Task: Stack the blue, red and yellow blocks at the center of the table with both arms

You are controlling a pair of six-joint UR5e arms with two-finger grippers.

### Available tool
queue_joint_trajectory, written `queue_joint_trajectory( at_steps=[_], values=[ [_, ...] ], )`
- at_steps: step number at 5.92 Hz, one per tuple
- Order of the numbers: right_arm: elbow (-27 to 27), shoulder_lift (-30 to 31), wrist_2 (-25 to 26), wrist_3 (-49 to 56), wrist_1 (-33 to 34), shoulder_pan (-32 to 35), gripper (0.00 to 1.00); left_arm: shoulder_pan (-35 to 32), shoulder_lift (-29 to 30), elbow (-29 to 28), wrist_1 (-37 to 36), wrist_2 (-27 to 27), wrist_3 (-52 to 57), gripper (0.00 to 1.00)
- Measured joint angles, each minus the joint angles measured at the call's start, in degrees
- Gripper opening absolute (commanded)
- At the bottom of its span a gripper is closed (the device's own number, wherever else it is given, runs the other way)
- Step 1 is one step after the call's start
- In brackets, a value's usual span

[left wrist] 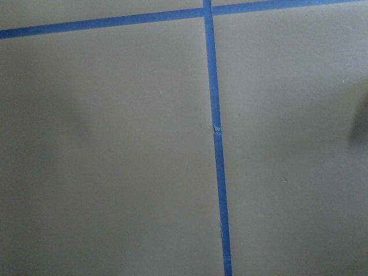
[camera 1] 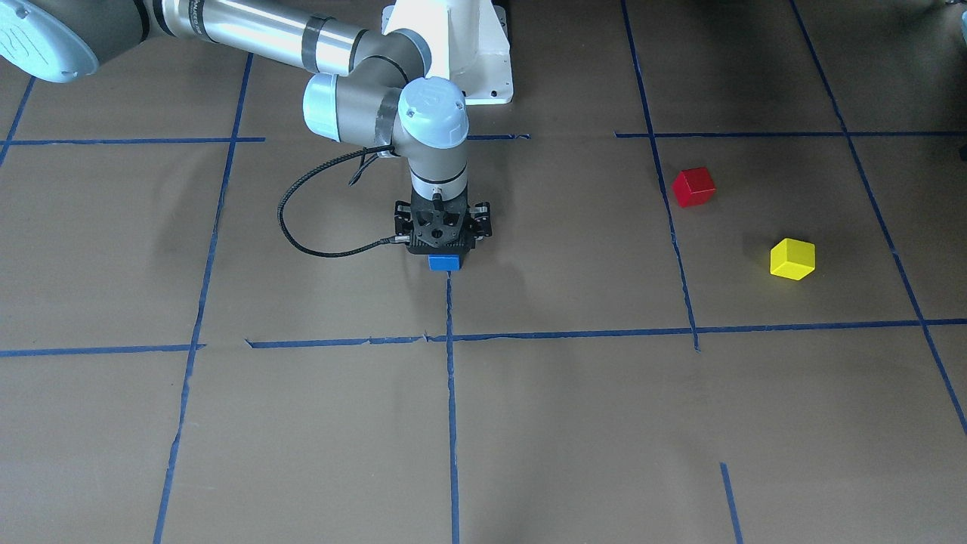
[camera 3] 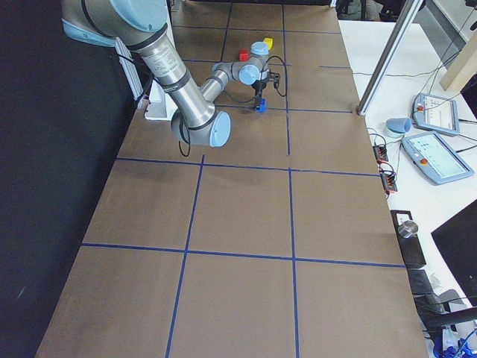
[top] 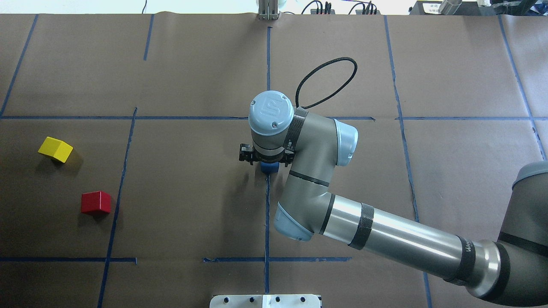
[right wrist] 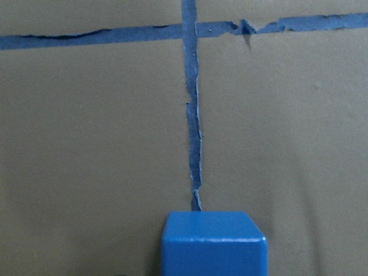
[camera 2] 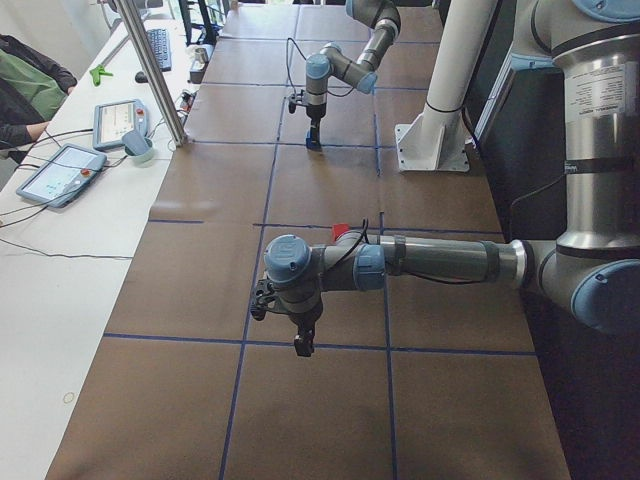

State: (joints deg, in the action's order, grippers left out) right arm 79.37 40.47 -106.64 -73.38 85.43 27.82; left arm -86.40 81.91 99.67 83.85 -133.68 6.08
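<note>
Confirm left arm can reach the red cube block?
Likely yes: red cube block sits alone near the left arm, yellow cube block apart from it, right arm off at centre.

Brown-paper counter (top: 192, 64) gridded with blue tape lines (camera 1: 452, 423), some strips torn, beside it a white side table (camera 2: 60, 260) carrying a near touchscreen pendant (camera 2: 58, 172), a far touchscreen pendant (camera 2: 120, 122), a keyboard (camera 2: 160, 48), a slanted metal pole (camera 2: 155, 75), and a person in green (camera 2: 25, 85) at the frame edge.
</note>
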Motion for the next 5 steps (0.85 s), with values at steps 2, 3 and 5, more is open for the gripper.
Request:
queue_joint_trajectory(
  at_steps=[2, 3, 5],
  values=[
    [3.01, 0.03, -1.86, 2.80, 0.87, 4.11, 1.00, 0.00, 0.02, 0.28, 0.05, 0.05, 0.12, 1.00],
    [4.02, 0.70, -5.36, 8.19, 2.57, 8.66, 1.00, 0.03, 0.26, 0.89, 0.04, 0.13, -0.01, 1.00],
    [6.55, 6.69, -13.96, 25.48, 5.23, 19.87, 1.00, 0.14, 2.67, 2.15, 0.11, 0.37, -0.27, 1.00]
  ],
)
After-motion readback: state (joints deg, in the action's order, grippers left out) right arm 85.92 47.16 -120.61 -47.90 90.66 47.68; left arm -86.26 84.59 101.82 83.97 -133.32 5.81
